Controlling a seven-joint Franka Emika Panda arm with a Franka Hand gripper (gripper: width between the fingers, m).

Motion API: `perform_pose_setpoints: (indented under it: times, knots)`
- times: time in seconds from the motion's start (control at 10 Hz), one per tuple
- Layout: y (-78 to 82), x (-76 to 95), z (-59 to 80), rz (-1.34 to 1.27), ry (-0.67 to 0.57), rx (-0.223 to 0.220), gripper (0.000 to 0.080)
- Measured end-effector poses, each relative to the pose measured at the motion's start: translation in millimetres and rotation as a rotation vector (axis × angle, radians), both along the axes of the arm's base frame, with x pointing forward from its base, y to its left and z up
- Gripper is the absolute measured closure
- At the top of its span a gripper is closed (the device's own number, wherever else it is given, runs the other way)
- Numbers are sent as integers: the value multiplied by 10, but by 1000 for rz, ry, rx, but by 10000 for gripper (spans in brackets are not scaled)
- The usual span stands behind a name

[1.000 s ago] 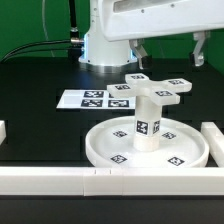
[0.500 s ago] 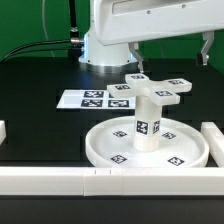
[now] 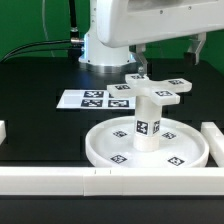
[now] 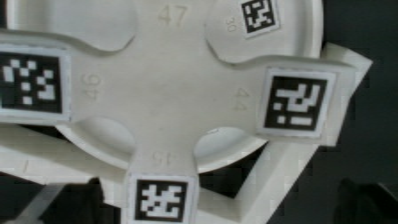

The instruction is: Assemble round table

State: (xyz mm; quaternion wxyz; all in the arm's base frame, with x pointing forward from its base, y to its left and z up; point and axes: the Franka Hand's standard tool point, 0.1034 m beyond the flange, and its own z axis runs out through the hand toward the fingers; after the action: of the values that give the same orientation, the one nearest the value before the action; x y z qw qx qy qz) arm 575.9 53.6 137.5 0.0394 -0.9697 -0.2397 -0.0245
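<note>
Pincer hangs just above the cross-shaped foot, its fingers apart. Foot sits atop the leg, standing in the round disc below.

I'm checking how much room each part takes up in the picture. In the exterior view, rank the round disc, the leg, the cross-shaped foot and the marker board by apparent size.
1. Round disc, clearly largest.
2. Marker board and cross-shaped foot: they look about alike, and the board lies farther from the camera, so I won't rank them.
3. Leg, standing upright in the disc, looks smallest.
</note>
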Motion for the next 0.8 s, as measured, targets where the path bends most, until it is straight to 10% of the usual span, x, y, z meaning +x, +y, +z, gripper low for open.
perform_pose_setpoints:
  times: [0.8]
  knots:
    - [-152, -40, -85, 591, -52, -42, 151]
